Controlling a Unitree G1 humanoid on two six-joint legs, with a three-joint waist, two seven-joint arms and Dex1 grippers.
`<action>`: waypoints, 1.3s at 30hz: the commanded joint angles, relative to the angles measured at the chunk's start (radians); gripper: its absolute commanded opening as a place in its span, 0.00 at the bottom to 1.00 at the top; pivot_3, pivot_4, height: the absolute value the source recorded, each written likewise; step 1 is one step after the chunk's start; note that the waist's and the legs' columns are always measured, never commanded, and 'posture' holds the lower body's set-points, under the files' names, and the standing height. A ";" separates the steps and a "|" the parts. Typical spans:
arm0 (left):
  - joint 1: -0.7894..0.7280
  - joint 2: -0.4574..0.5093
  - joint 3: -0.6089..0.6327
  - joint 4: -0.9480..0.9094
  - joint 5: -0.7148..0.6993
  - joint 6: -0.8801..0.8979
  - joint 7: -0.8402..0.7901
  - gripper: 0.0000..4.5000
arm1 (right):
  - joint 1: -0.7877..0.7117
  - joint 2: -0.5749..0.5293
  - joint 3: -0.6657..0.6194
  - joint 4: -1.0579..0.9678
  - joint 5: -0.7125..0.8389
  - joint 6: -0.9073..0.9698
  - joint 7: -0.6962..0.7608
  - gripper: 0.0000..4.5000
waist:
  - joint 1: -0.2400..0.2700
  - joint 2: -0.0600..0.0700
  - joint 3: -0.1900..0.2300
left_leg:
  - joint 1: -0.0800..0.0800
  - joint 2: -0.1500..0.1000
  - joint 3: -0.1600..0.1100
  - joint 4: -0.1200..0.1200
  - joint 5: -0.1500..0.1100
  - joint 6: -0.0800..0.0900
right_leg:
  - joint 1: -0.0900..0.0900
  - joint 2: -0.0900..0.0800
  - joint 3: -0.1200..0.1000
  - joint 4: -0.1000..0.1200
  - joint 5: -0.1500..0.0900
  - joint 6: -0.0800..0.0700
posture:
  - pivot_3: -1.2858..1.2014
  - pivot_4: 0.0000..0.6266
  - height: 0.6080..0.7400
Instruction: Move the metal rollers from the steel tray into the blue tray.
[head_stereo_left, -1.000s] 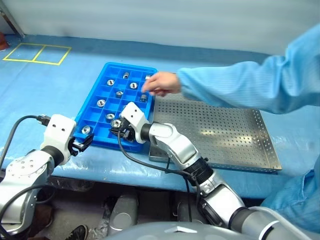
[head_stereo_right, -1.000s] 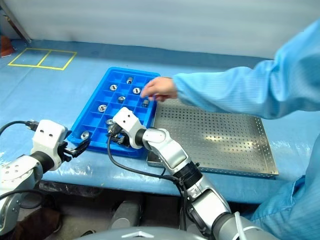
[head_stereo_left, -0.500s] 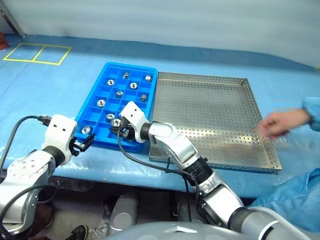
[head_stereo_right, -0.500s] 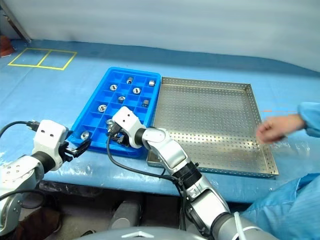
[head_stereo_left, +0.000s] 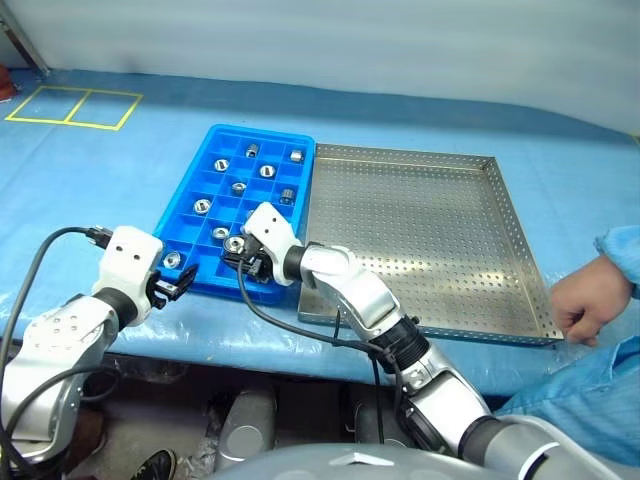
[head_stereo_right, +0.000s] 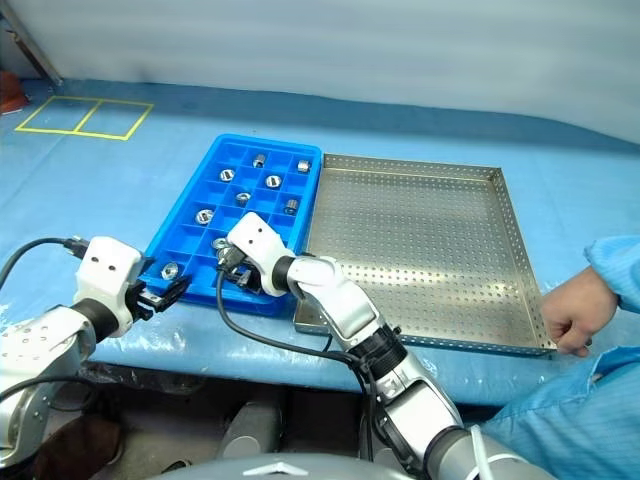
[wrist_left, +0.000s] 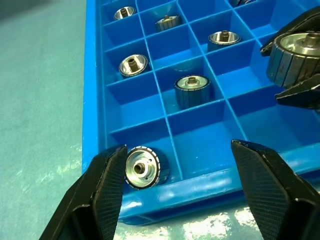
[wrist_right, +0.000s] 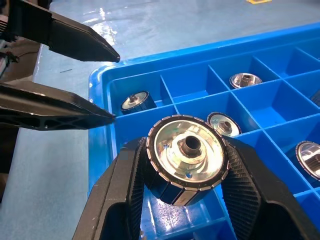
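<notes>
Left gripper (head_stereo_left: 176, 287) at the near left corner of the blue tray (head_stereo_left: 190, 196), black fingers (wrist_left: 102, 192) spread apart, holding nothing, tips just outside the rim beside a roller in the corner compartment. Right gripper (head_stereo_left: 240, 258) over the tray's near edge, jaws clamped on one metal roller (wrist_right: 186, 156): short shiny silver cylinder, ribbed dark band around its side, small centre hole. Blue tray: bright plastic grid of square compartments, several holding one roller each (wrist_left: 192, 90), others bare. Touching its right side, steel tray (head_stereo_left: 520, 290): large, silver-grey, perforated floor, low raised rim, no rollers on it. Far right, a person's hand (head_stereo_left: 590, 300) in a light blue sleeve, resting at the steel tray's near right corner.
</notes>
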 joint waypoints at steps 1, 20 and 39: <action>-0.029 0.006 -0.013 0.008 0.009 -0.031 -0.004 0.80 | 0.015 -0.006 0.003 -0.080 0.004 0.009 0.004 0.40 | -0.001 0.000 0.000 | 0.000 0.000 0.000 0.000 0.000 0.000 | 0.000 0.000 0.000 0.000 0.000 0.000 | 0.63 0.24 1.00; -0.081 0.010 -0.082 0.057 0.017 -0.047 -0.009 0.80 | 0.002 -0.060 -0.117 -0.010 -0.012 -0.010 -0.059 0.48 | -0.034 0.000 0.000 | 0.000 0.000 0.000 0.000 0.000 0.000 | 0.000 0.000 0.000 0.000 0.000 0.000 | 0.61 0.24 1.00; -0.122 0.009 -0.117 0.096 0.016 -0.057 -0.013 0.80 | 0.222 -0.161 -0.227 -0.297 -0.029 0.089 -0.190 0.84 | -0.033 0.000 0.000 | 0.000 0.000 0.000 0.000 0.000 0.000 | 0.001 0.000 0.000 0.000 0.000 0.000 | 0.59 0.24 1.00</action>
